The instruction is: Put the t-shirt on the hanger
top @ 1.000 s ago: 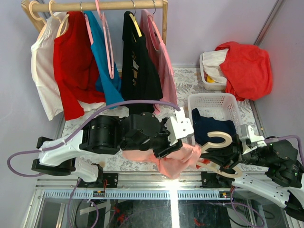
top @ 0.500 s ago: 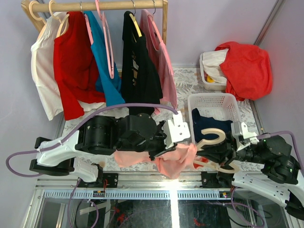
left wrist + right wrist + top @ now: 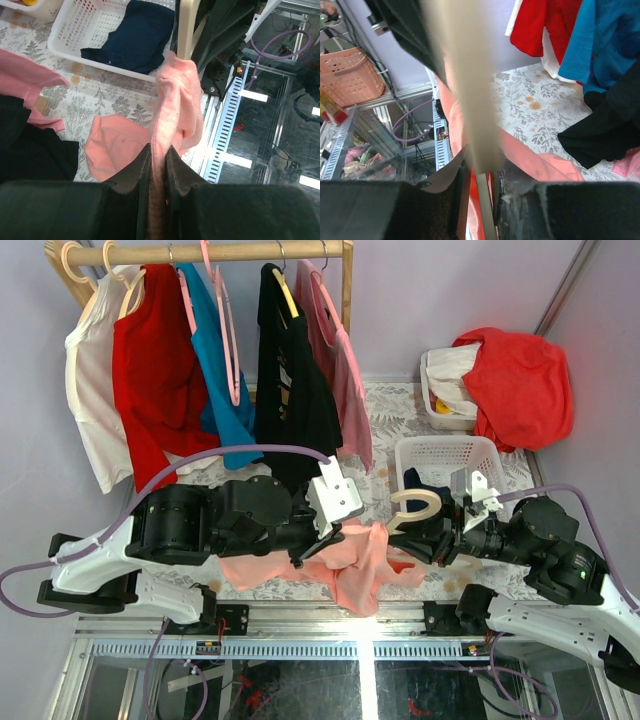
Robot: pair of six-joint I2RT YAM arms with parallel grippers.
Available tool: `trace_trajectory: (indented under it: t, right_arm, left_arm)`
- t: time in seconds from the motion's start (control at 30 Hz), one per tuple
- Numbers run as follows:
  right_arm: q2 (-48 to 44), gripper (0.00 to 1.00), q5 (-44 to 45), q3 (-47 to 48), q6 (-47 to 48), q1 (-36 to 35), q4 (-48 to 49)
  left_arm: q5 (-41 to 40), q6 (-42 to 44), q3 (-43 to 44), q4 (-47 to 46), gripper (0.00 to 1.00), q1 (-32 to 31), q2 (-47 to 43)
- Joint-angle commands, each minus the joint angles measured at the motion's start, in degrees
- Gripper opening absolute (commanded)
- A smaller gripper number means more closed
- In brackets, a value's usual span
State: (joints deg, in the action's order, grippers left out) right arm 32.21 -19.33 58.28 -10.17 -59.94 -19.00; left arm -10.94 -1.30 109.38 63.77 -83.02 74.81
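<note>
Two grips | left jaws pinch t-shirt (image 3: pixel 175 95) fold | right jaws clamp hanger (image 3: pixel 465 90), t-shirt touching it

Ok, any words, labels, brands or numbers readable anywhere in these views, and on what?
No text reads in any view.
Black shirt on the rail: faint pale marks, too blurred to read.
Navy garment in the white basket: small pale mark, too small to read.

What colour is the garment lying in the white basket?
Dark navy. The garment shows best in the left wrist view.
</note>
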Motion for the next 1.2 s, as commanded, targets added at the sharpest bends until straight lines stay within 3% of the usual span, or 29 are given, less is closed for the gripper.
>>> trace_trajectory:
  t: [0.0,0.2,0.5,0.57,0.67,0.73,0.83,0.97,1.17]
  right_arm:
    - [2.3,0.30,5.5,4.7,-1.6,-0.1,1.1]
    - [3.7,0.44,16.4,9.1,-2.6,-0.1,-7.1]
    - [7.8,0.47,16.0,11.0,-3.4,-0.1,-9.1]
    - [8.4,0.40,15.5,10.9,-3.1,-0.1,-9.2]
    - [8.9,0.11,13.4,9.5,-2.9,-0.1,-7.5]
    - [8.9,0.02,11.4,8.3,-3.0,-0.1,-5.7]
    - [8.1,0.00,8.6,6.6,-3.0,-0.1,-2.7]
    - [7.0,0.00,5.6,5.4,-3.0,-0.1,-0.5]
    - [4.9,0.00,3.1,3.0,-2.9,-0.1,3.1]
  left_arm:
    - [-9.5,-2.0,-1.5,-8.9,0.00,1.3,-1.1]
    - [-11.6,-2.4,-4.0,-10.7,0.00,1.4,-4.5]
    - [-12.2,-2.3,-6.6,-12.2,0.00,1.4,-6.8]
    - [-11.7,-2.3,-7.0,-12.2,0.00,1.3,-7.1]
    - [-10.3,-2.1,-6.9,-12.2,0.00,1.4,-7.0]
    - [-9.0,-1.8,-6.4,-12.3,0.00,1.4,-6.3]
    - [-7.7,-1.4,-5.5,-11.9,0.01,1.4,-4.7]
    - [-5.9,-0.7,-4.7,-11.3,0.13,1.4,-3.3]
    - [-1.4,0.2,-5.8,-13.3,0.24,1.4,-3.7]
